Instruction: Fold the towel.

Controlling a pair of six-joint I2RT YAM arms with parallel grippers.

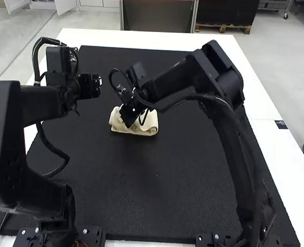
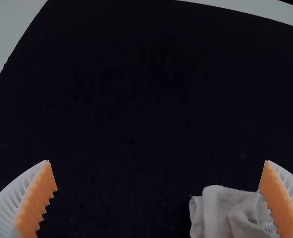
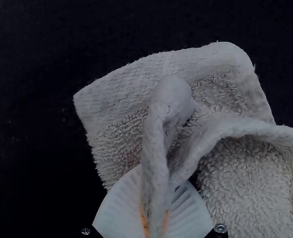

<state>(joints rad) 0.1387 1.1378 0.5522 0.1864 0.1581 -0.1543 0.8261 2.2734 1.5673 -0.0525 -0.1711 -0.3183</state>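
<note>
Pinching up a fold of the towel (image 1: 150, 125) on the black mat (image 1: 157, 185), the right gripper (image 3: 156, 208) is probably needing a low, gentle lay-over, edges lining up; left gripper (image 2: 157, 161) is hanging wide open.

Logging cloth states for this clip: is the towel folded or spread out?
Partly folded, bunched rather than spread: the towel lies in a small bundle, a raised ridge pinched in the right gripper.

No wording can be read; on the worktop (image 1: 257, 103), a small dark label (image 1: 281, 124) is seen well apart from the right arm's fingers (image 1: 129, 118).
</note>
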